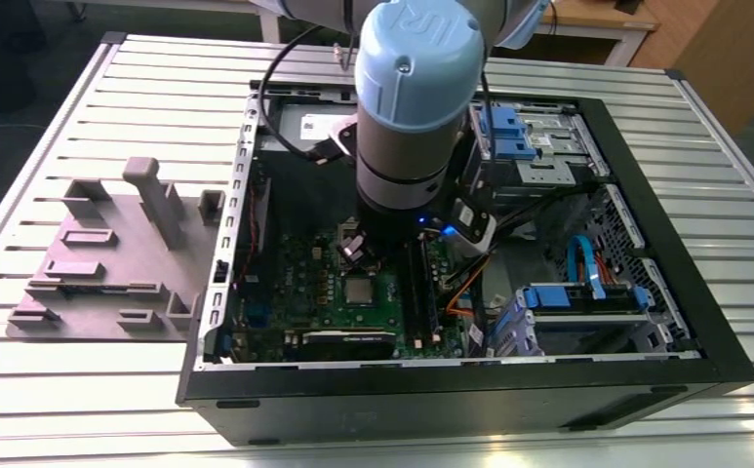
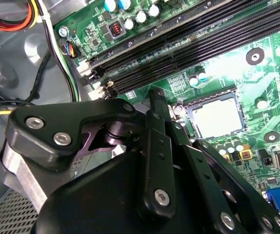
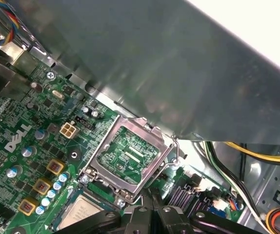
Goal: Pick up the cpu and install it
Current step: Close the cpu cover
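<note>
**Placed, not locked**

The tool (image 2: 155, 97) was narrow in the second wrist view. Its fingers were drawn together and I could see nothing between them, so you weren't carrying anything. It hung low inside the pc case (image 1: 481, 390), over the motherboard (image 2: 276, 53) and just beside the socket. I couldn't tell whether the tip touched the socket hardware.

The cpu (image 2: 217, 116) lay flat in the socket with its silvery top up, square to the frame as far as I could see. The first wrist view showed a corner of it (image 3: 81, 213) next to the tool. In the exterior view it (image 1: 360, 290) sat on the board just below the arm (image 1: 416, 97).

The load plate (image 3: 126, 155) was still swung up off the chip, with green board visible through its window. The thin wire lever (image 3: 177, 151) stood beside it, not latched down.

My read is that pick and placement were done. Closing the plate and locking the lever were left. I couldn't confirm from these views that the chip was fully seated.

The memory slots (image 2: 193, 44) ran alongside the socket. Outside the case, the grey fixture (image 1: 103, 263) sat on the counter (image 1: 116, 97) at the exterior view's left, well apart from the tool.
</note>
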Action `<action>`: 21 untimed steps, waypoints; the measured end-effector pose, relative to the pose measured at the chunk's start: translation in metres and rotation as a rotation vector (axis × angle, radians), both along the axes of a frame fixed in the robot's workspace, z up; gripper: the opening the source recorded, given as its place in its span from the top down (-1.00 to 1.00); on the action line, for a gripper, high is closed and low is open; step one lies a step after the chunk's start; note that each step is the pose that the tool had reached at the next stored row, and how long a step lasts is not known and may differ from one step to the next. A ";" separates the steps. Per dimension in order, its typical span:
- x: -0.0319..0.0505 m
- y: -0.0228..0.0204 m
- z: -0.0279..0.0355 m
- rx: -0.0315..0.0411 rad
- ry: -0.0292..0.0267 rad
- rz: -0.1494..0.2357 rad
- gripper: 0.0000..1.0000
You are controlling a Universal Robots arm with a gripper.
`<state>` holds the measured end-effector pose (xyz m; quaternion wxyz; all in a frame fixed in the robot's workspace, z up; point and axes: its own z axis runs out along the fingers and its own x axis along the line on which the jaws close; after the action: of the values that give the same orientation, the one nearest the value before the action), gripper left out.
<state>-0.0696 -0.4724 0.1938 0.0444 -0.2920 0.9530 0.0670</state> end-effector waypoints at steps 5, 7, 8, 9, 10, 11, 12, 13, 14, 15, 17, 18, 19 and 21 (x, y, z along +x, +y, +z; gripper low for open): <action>-0.0037 0.0000 0.0000 0.0002 -0.0038 0.000 0.80; -0.0041 0.0000 0.0000 0.0000 -0.0039 0.000 0.80; -0.0042 0.0000 0.0001 0.0002 -0.0041 0.000 0.80; -0.0042 -0.0001 0.0005 0.0001 -0.0042 0.000 0.80; -0.0043 -0.0001 0.0012 -0.0001 -0.0042 0.000 0.80; -0.0043 -0.0001 0.0021 -0.0001 -0.0042 0.000 0.80; -0.0043 0.0000 0.0030 0.0000 -0.0043 0.000 0.80; -0.0043 0.0000 0.0040 0.0000 -0.0043 0.000 0.80; -0.0043 0.0000 0.0049 0.0000 -0.0043 0.000 0.80; -0.0043 0.0000 0.0059 0.0000 -0.0043 0.000 0.80; -0.0043 0.0000 0.0077 0.0000 -0.0044 0.000 0.80; -0.0043 0.0000 0.0087 0.0000 -0.0044 0.000 0.80; -0.0043 0.0000 0.0099 0.0000 -0.0044 0.000 0.80; -0.0043 0.0000 0.0122 0.0000 -0.0045 0.000 0.80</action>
<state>-0.0738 -0.4724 0.2060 0.0466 -0.2922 0.9529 0.0664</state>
